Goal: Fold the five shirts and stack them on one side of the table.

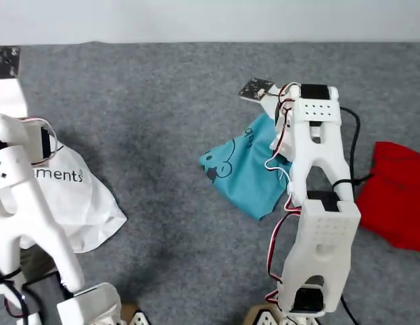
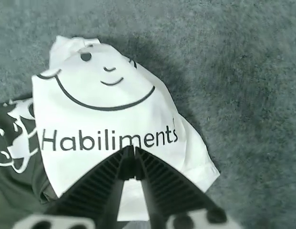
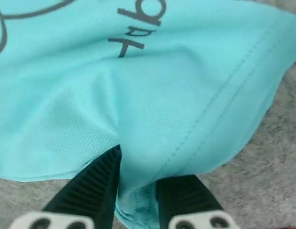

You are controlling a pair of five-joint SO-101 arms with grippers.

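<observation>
Right pincer [image 3: 145, 168] clamped on teal shirt [image 3: 152, 95] edge, mid-table [image 1: 162, 101]. Left pincer [image 2: 134, 160] jaws together over white shirt [image 2: 105, 119]. Likely fold 1 on teal. Next: let go of the teal shirt and grip it again.

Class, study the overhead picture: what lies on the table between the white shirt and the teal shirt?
Nothing lies there. In the high view, only a bare stretch of grey table covering separates the white shirt from the teal shirt.

Left pincer [image 2: 134, 155] closed (tips meeting), right pincer [image 3: 140, 171] clamped on the teal shirt [image 3: 176, 86].
</observation>
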